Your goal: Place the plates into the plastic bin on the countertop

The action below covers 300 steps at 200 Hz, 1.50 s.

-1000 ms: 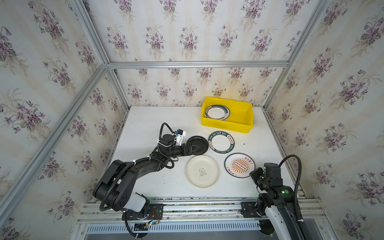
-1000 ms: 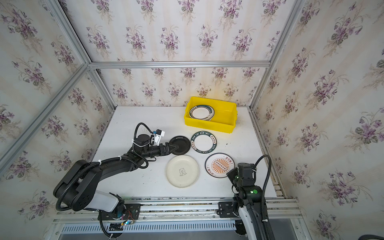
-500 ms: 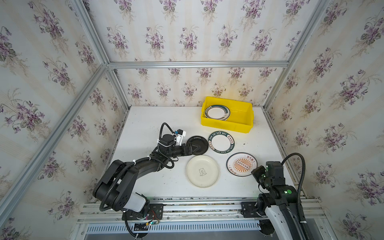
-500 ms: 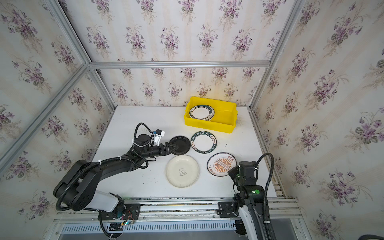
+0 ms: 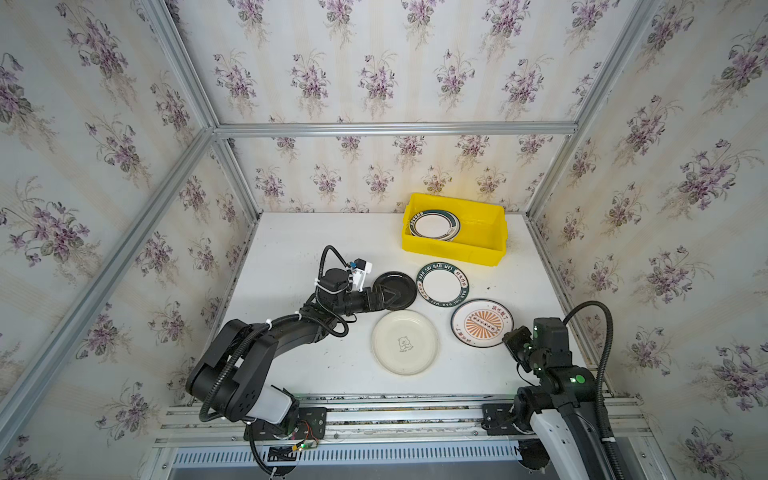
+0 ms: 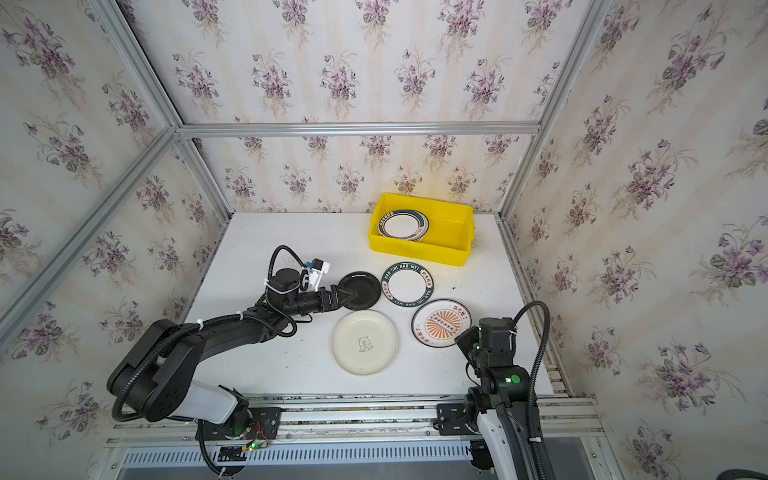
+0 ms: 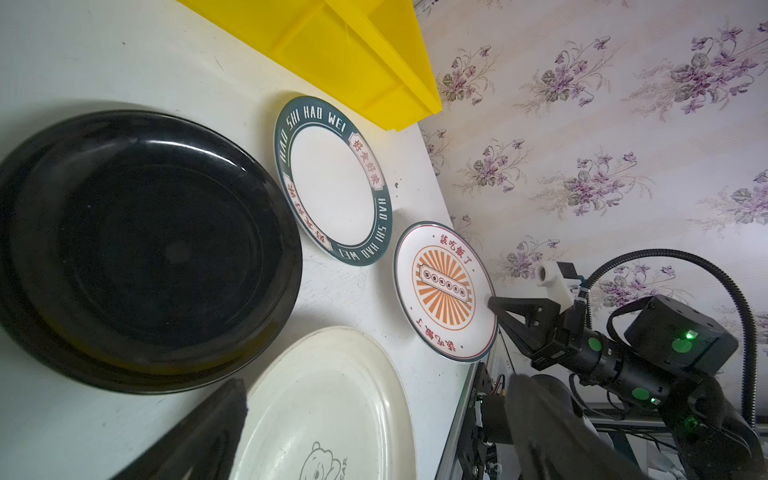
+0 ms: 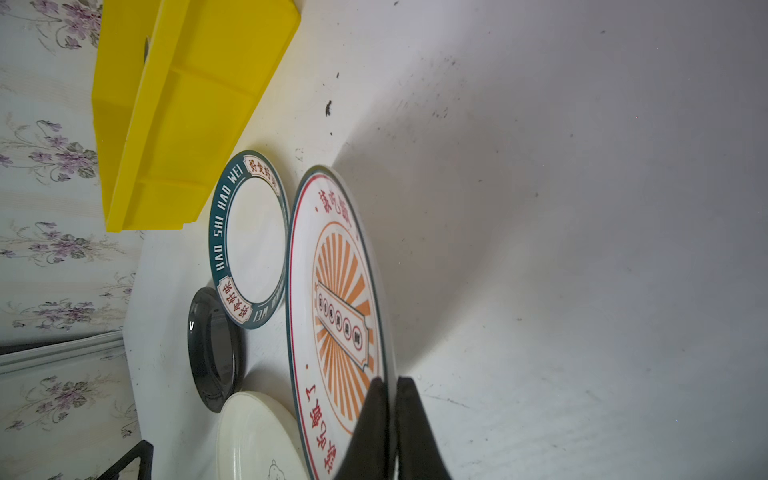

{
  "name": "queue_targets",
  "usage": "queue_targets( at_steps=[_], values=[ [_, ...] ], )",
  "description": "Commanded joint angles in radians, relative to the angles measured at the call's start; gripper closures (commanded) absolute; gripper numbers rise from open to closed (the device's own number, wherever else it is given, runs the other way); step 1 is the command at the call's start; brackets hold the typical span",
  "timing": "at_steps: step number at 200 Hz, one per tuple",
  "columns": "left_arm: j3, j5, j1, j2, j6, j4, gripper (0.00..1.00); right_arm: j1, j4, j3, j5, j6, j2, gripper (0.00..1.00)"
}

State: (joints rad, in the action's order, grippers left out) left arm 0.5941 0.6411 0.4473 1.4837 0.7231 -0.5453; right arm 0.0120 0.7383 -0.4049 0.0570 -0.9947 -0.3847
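Sunburst plate [image 5: 482, 323]: held up off the countertop [image 5: 291, 249], rim pinched by the closed right gripper [image 8: 392, 388].
Lift: it should be raised level, clear of the lettered plate [image 5: 442, 286], toward the yellow bin [image 5: 453, 253].
Left gripper [image 5: 386, 296]: opened wide at the black plate [image 5: 399, 282], nothing held.

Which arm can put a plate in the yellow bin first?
Probably right. The right jaws are shut on the sunburst plate's rim; the left jaws stand open at the black plate, holding nothing.
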Motion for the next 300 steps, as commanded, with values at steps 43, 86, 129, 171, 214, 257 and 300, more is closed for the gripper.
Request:
queue_targets(
  at_steps=[43,86,129,171,214,257,300],
  values=[
    [0.009,0.016,-0.001,0.001,0.006,-0.018,0.0,-0.001,-0.079,-0.057,0.031,-0.04,0.011,1.0],
    [0.007,0.015,-0.001,0.0,0.006,-0.02,0.0,0.0,-0.137,-0.077,0.056,-0.061,-0.021,1.0],
    [0.007,0.014,-0.001,0.0,0.003,-0.018,0.0,0.0,-0.173,-0.111,0.065,-0.05,-0.065,1.0],
    [0.004,0.005,-0.007,-0.01,-0.002,-0.011,0.01,0.0,-0.256,-0.138,0.091,-0.05,-0.12,1.0],
    [0.003,-0.001,-0.007,-0.019,-0.006,-0.005,0.0,-0.001,-0.337,-0.17,0.117,-0.048,-0.2,1.0],
    [0.0,-0.011,-0.01,-0.029,-0.012,0.005,0.0,0.0,-0.419,-0.204,0.118,-0.046,-0.278,1.0],
    [-0.002,-0.011,-0.01,-0.034,-0.014,0.005,0.0,0.0,-0.517,-0.23,0.125,-0.054,-0.359,1.0]
  ],
)
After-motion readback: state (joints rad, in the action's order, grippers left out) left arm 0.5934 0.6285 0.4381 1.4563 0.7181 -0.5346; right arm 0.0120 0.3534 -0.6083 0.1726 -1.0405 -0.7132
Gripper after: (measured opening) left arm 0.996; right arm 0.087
